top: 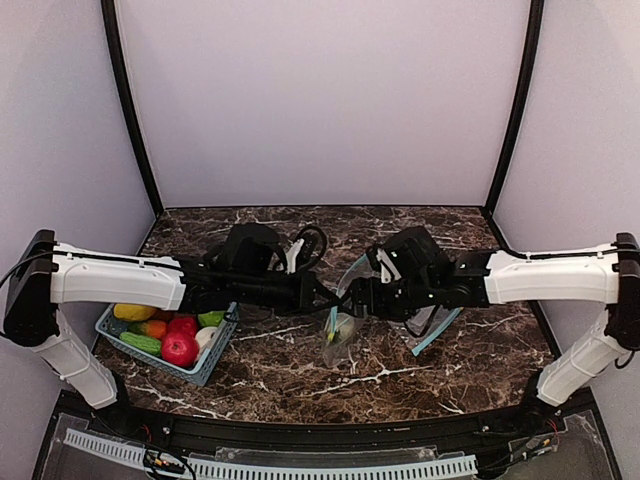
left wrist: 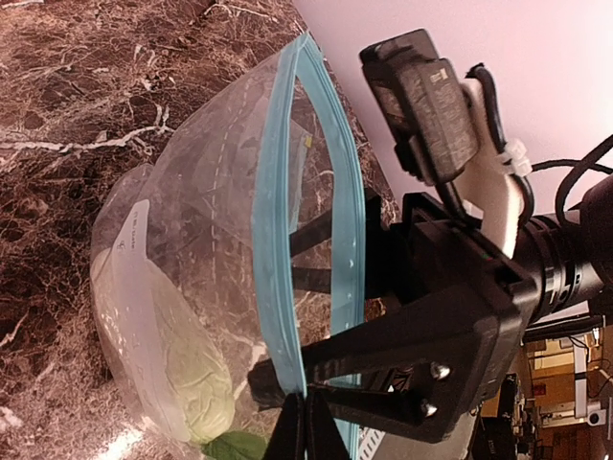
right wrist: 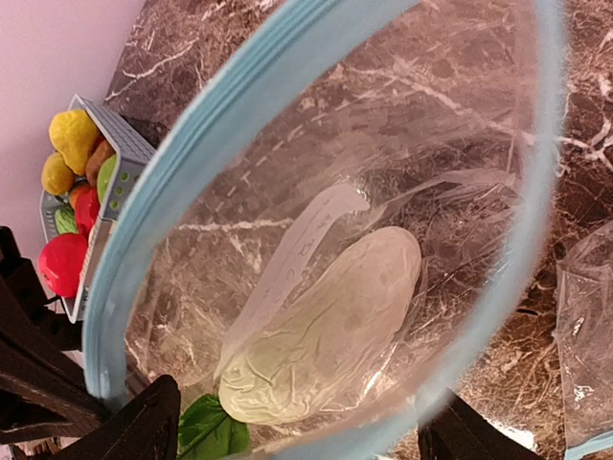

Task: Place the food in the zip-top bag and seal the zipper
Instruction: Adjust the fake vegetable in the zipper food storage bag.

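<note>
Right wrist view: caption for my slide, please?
Pale green toy vegetable lies inside the open zip-top bag, basket beyond.

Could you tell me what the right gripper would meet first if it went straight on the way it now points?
Most likely the pale green leafy toy vegetable lying inside the zip-top bag: the open right gripper looks straight into the bag's mouth. How far off it lies is unclear.

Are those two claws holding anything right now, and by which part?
The left gripper pinches the clear bag by its blue zipper rim. The right gripper is open, holding nothing.
</note>
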Robot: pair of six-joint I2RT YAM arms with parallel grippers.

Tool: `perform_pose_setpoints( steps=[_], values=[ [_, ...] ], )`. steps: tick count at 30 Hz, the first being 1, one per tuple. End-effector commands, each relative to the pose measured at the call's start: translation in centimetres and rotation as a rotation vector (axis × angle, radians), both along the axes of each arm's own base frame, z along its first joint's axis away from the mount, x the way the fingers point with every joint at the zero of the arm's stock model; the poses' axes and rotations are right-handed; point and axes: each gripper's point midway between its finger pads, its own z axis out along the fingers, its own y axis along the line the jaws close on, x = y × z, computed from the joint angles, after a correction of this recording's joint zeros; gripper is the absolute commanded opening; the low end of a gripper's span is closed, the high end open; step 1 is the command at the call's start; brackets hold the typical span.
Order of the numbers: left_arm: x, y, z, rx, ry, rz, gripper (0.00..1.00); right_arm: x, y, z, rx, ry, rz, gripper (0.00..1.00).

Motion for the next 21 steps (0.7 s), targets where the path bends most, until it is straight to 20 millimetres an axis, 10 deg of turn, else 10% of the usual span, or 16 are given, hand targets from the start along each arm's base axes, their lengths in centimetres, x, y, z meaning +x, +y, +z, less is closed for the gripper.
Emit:
perform_pose_setpoints(
  steps=[1,21],
  values=[
    [-0.1,0.5,0.0,0.024,-0.020,0.009,0.01,-0.6,1.3,-0.8,-0.025,0.039,0.031,0.83],
    [0.0,1.2,0.7,0.010,-0.040,0.035,0.01,-1.2,1.2,-8.5,-0.191,0.153,0.037,0.85]
  ],
)
